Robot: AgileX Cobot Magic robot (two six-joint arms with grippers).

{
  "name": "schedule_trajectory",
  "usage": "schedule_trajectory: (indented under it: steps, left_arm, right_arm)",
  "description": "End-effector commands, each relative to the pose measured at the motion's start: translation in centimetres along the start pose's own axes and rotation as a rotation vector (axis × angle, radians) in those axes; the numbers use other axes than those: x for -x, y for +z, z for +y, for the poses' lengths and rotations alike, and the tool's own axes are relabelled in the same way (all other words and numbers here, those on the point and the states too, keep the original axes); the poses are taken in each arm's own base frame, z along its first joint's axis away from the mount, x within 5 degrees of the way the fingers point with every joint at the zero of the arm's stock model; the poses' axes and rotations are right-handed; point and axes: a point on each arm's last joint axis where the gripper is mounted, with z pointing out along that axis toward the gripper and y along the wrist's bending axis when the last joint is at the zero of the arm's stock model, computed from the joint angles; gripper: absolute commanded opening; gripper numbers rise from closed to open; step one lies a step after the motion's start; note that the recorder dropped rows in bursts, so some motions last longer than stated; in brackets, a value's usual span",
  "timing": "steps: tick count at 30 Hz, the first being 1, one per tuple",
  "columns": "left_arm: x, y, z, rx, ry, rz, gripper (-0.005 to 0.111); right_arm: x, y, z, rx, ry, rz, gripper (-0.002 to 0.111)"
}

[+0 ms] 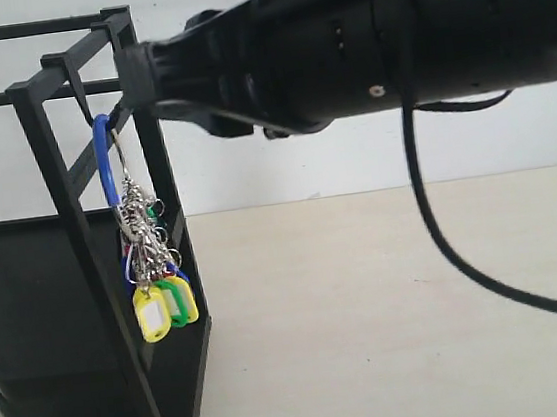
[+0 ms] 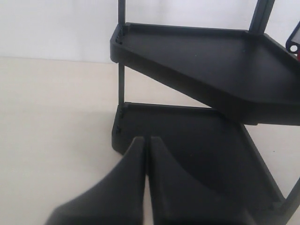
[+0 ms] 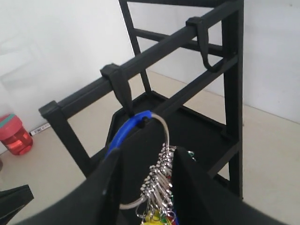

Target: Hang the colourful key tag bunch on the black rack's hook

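The colourful key tag bunch (image 1: 144, 246) hangs at the front corner of the black rack (image 1: 67, 227), just under its top bar. The blue-sleeved part of its large wire ring (image 1: 103, 160) stands upright, and the yellow tag (image 1: 151, 315) and green tag (image 1: 176, 301) dangle lowest, beside the rack's upright post. In the right wrist view the top of the ring (image 3: 130, 132) meets the lower end of the hook (image 3: 123, 91) fixed to the top bar. The ring sits in the hook's curve. A 2nd hook (image 3: 206, 46) hangs bare farther along the same bar. The right gripper (image 3: 149, 157) reaches across from the right side with its 2 fingers partway apart and the ring beyond their tips. The blue sleeve and the cluster of small metal rings (image 3: 159, 172) touch neither finger. The left gripper (image 2: 146, 138) is closed finger against finger with nothing held, poised in front of the rack, clear of its shelves. A red bottle (image 3: 15, 138) stands on the pale table (image 1: 390, 306), well apart from the rack.
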Motion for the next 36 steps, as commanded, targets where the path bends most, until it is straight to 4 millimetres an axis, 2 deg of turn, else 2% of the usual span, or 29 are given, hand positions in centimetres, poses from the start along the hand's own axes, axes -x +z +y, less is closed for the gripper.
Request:
schedule_trajectory:
  steps: [1,5,9,16,23,28,36]
  left_arm:
    - [0.0,0.0,0.0,0.001,0.008,-0.007,0.004]
    - [0.0,0.0,0.0,0.001,0.008,-0.007,0.004]
    - [0.0,0.0,0.0,0.001,0.008,-0.007,0.004]
    - [0.0,0.0,0.0,0.001,0.008,-0.007,0.004]
    - [0.0,0.0,0.0,0.001,0.008,-0.007,0.004]
    - [0.0,0.0,0.0,0.001,0.008,-0.007,0.004]
    - [0.0,0.0,0.0,0.001,0.008,-0.007,0.004]
  right_arm:
    - [-0.3,-2.4,-0.3,-0.019,-0.011,-0.027,0.034]
    - [-2.2,-4.6,-0.8,-0.045,0.011,-0.036,0.029]
    - [-4.6,-6.7,-1.4,-0.077,0.016,-0.055,0.001]
    - [-7.5,-9.8,-2.0,-0.117,0.021,-0.117,0.0]
    - [-10.5,-10.5,-1.6,-0.047,0.05,0.066,0.0]
    - [-11.1,-10.6,-1.3,-0.021,0.054,0.127,0.0]
    - [-11.1,-10.6,-1.3,-0.022,0.054,0.125,0.0]
